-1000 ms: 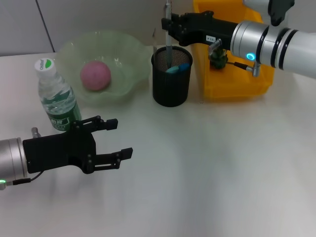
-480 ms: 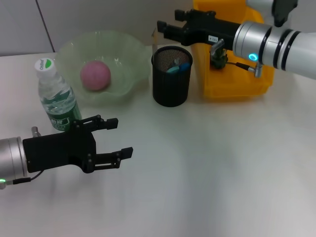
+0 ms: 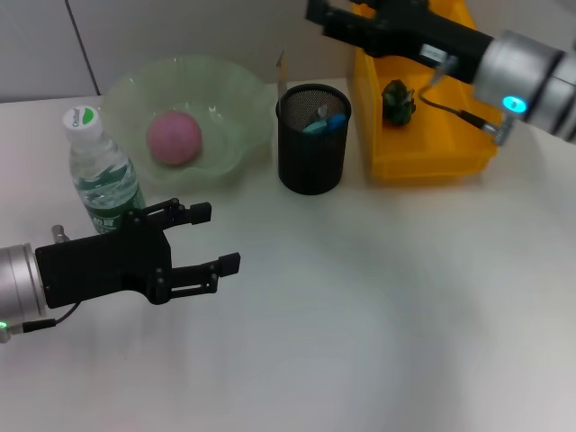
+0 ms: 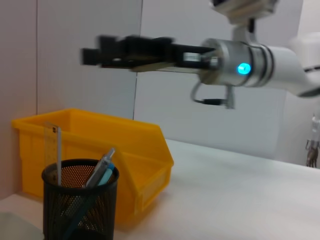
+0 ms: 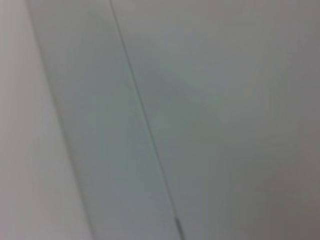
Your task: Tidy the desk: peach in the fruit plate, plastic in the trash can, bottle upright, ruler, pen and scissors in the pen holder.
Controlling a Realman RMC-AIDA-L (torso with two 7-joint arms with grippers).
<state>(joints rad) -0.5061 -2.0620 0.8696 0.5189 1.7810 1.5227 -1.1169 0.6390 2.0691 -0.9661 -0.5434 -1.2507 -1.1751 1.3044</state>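
Hovering: right gripper (image 3: 317, 13) hangs high above and behind the holder (image 3: 312, 139), over the back edge of the desk.
Right fingers: spread wide; nothing shows between them.
Left gripper (image 3: 214, 241): low over the desk near the front, fingers spread, holding nothing, just in front of the bottle (image 3: 102, 175).
Holder contents: ruler (image 4: 53, 154) and pen (image 4: 100, 169) stand inside, leaning on the rim; scissors not clearly visible.
Peach (image 3: 174, 137): in the plate (image 3: 236, 92), beside the holder.
Bottle: upright.
Bin (image 3: 430, 156): yellow, right of the holder, crumpled plastic (image 3: 398, 101) inside.
Judgement: the tidy-up looks nearly finished; the holder lies below and toward the robot from the right gripper, the nearer arm.
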